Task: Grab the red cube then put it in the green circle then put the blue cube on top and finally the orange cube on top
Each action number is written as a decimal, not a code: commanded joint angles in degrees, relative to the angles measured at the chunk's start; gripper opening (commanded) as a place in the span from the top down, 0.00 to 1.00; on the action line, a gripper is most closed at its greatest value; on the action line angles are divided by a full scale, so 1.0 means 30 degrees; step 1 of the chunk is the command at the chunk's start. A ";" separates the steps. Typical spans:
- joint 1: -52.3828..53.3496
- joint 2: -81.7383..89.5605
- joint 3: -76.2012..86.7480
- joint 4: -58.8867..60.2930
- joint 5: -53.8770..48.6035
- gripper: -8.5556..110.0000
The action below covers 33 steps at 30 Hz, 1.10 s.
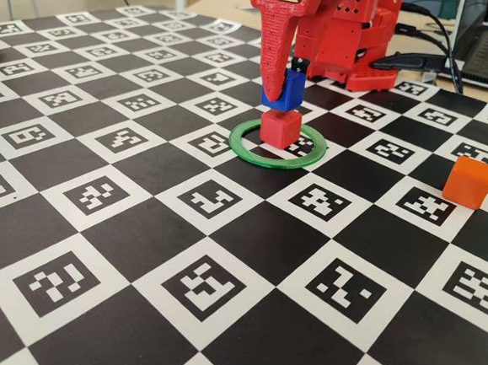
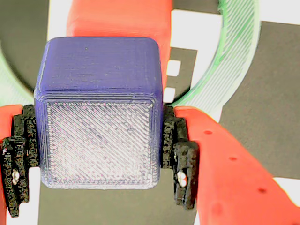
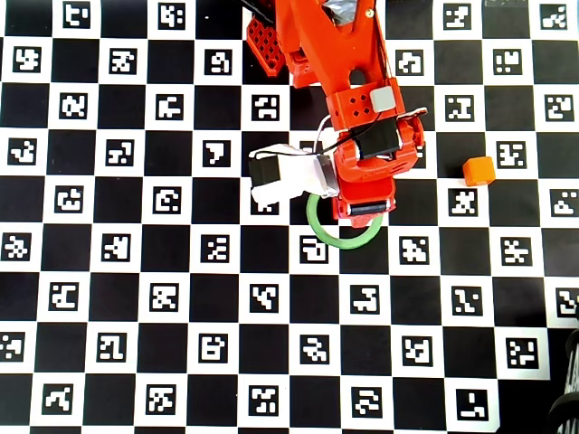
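1 blue cube (image 2: 101,115) in hand (image 2: 101,154), 1 red cube (image 1: 279,128), 1 orange cube (image 1: 469,182).

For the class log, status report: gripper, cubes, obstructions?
Gripper shut on blue cube, right above red cube inside green circle. Orange cube waiting aside. Nothing obstructing.

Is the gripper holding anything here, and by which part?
Yes: the gripper is shut on the blue cube, pads pressing two opposite side faces, just above the red cube.

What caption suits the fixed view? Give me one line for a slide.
Gripper holds the blue cube on or just above the red cube inside the green circle; orange cube waits aside.
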 commanded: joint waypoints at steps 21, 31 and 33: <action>0.0088 0.0059 0.0264 -0.0234 0.0059 0.85; 0.0088 -0.0088 0.0264 -0.0615 0.0117 0.85; 0.0117 -0.0117 0.0264 -0.0674 0.0117 0.85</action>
